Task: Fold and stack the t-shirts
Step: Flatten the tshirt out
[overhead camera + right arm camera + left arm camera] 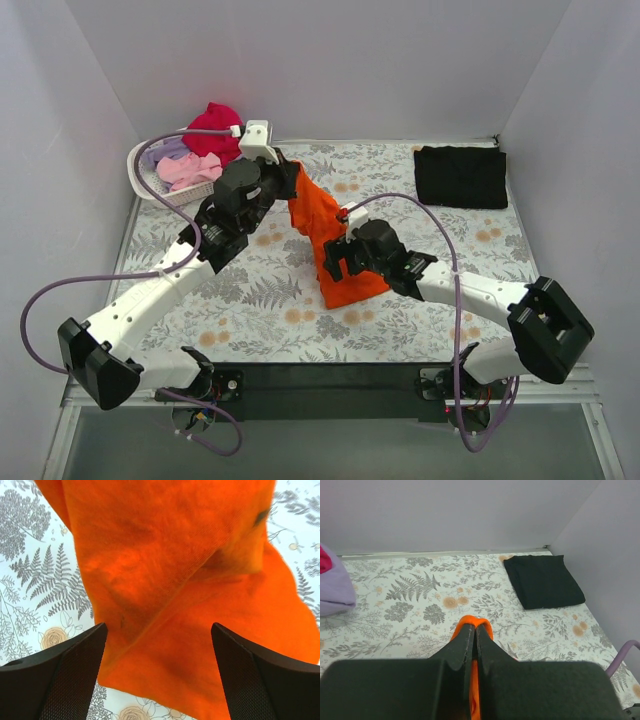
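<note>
Left gripper [290, 180] is clenched on the orange t-shirt [325, 235], up off the bench [250, 300] toward the far-left part. In the left wrist view its two fingers are pressed together with almost no gap, a small loop of orange cloth pinched between them and poking out past the tips. The shirt hangs from that grip and stretches down diagonally toward the middle of the bench, where its lower end lies bunched on the floral cloth [420, 320]. Right gripper [159, 626] is released, jaws spread wide. In the right wrist view the two fingers sit well apart on either side of a twisted, creased stretch of orange cloth, nothing between the pads. Cannot tell if the fingertips touch the cloth. In the top view it is right at the shirt's right side, around mid-length. Black t-shirt [461, 177] lies folded flat as a neat rectangle at the far-right corner of the bench, well apart from both arms. White slotted basket [150, 185] sits at the far-left corner, just beside the left arm, holding the magenta t-shirt [213, 128], pink t-shirt [188, 170] and lavender t-shirt [168, 152], all crumpled, magenta piled highest at the far side.
</note>
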Robot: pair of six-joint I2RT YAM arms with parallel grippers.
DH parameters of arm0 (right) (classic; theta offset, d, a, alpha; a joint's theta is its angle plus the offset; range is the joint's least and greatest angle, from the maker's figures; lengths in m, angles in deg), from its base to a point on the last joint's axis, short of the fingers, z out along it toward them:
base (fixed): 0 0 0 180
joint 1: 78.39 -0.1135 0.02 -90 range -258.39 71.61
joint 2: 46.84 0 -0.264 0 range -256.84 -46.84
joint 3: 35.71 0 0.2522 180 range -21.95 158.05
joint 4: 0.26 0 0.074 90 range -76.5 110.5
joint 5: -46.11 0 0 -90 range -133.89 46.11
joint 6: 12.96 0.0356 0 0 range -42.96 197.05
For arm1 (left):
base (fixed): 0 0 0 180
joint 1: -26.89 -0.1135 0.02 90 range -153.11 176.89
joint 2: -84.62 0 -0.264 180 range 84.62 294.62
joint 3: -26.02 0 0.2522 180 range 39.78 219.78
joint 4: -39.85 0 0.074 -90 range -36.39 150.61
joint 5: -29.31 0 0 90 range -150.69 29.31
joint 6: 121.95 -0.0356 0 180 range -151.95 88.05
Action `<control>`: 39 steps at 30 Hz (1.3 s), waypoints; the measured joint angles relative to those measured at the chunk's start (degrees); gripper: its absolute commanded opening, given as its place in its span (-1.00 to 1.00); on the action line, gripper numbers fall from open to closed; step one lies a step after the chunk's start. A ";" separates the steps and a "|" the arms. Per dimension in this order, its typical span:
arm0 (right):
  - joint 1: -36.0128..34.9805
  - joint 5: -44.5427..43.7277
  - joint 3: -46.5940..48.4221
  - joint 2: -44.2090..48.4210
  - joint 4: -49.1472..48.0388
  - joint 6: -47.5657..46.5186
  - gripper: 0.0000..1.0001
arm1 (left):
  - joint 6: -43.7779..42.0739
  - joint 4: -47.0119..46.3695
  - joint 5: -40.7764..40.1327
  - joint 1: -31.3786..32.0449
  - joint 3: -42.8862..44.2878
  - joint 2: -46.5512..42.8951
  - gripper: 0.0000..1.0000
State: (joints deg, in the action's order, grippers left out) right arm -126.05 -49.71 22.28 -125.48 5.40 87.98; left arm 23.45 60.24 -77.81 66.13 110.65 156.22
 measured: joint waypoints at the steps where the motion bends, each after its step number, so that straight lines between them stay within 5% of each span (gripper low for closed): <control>1: -0.39 0.20 0.00 -0.44 0.15 0.17 0.54 | -0.15 0.24 -0.28 -0.17 -0.02 -0.26 -1.00; 7: -5.38 -0.31 0.00 -0.61 0.02 1.18 0.61 | -0.59 0.22 -1.57 -1.31 -0.02 -1.81 -1.00; 10: -7.67 -0.17 0.28 -2.25 -0.87 1.51 0.37 | -0.61 0.26 -1.57 -1.64 -0.02 -1.84 -1.00; 11: -8.09 -0.15 0.52 -3.65 -1.11 1.73 0.26 | -0.61 0.26 -1.57 -1.66 -0.02 -1.84 -1.00; 14: -8.37 -0.52 1.09 -8.13 -1.14 2.10 -0.54 | -0.83 0.28 -1.86 -1.92 -0.02 -1.90 -1.00; 15: -8.35 -1.33 1.27 -9.51 -0.63 2.01 -0.97 | -1.03 0.31 -2.01 -1.99 -0.02 -1.95 -1.00; 21: -8.35 -10.93 4.90 -8.87 6.34 -0.70 -0.97 | -2.08 1.57 -3.82 -3.37 -0.02 -4.26 -1.00; 30: -8.35 -22.47 13.07 11.06 11.13 -9.86 -0.97 | -2.89 0.72 -4.13 -3.91 -0.02 -17.27 -1.00; 38: -4.92 -27.67 21.57 11.13 11.21 -16.76 -0.97 | -2.43 -0.02 -3.50 -3.93 -0.33 -22.43 -1.00; 39: -2.21 -26.21 21.99 10.03 11.13 -16.85 -0.76 | -2.43 -0.09 -3.93 -3.93 -0.66 -22.08 -1.00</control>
State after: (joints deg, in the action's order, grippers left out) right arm -128.25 -75.92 44.27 -115.44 16.53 71.13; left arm 21.02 60.16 -81.75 62.20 110.00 134.14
